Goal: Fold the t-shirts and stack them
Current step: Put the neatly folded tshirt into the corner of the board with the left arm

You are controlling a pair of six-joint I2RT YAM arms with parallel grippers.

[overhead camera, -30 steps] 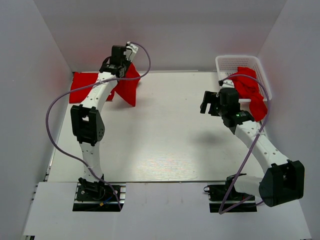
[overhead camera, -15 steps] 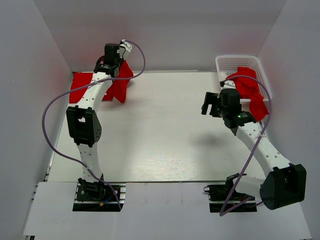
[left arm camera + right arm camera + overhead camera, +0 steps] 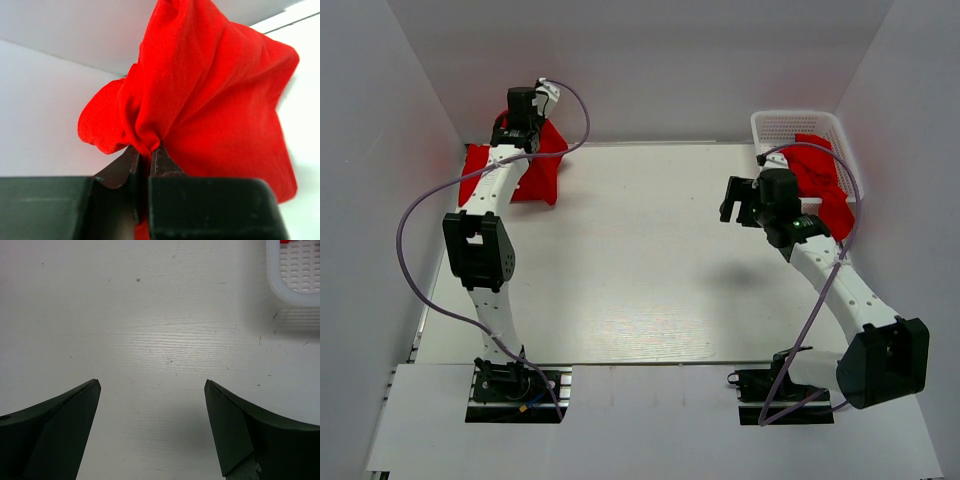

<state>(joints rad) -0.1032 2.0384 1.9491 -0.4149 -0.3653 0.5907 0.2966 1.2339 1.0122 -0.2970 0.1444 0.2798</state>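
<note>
My left gripper (image 3: 532,128) is shut on a bunched red t-shirt (image 3: 542,168) and holds it above the table's far left corner; the cloth hangs from the jaws in the left wrist view (image 3: 210,95), pinched at my left gripper (image 3: 147,150). Another red t-shirt (image 3: 480,160) lies flat under it at the far left. More red t-shirts (image 3: 825,185) fill the white basket (image 3: 782,122) at the far right. My right gripper (image 3: 738,200) is open and empty above bare table left of the basket, as the right wrist view shows (image 3: 152,385).
The white lattice basket's corner shows at the top right of the right wrist view (image 3: 295,275). White walls close in the table on the left, back and right. The white table surface (image 3: 640,260) lies between the arms.
My left gripper has carried the hanging red t-shirt leftward and toward the back, over the flat shirt. My right gripper has hardly moved and stayed open.
</note>
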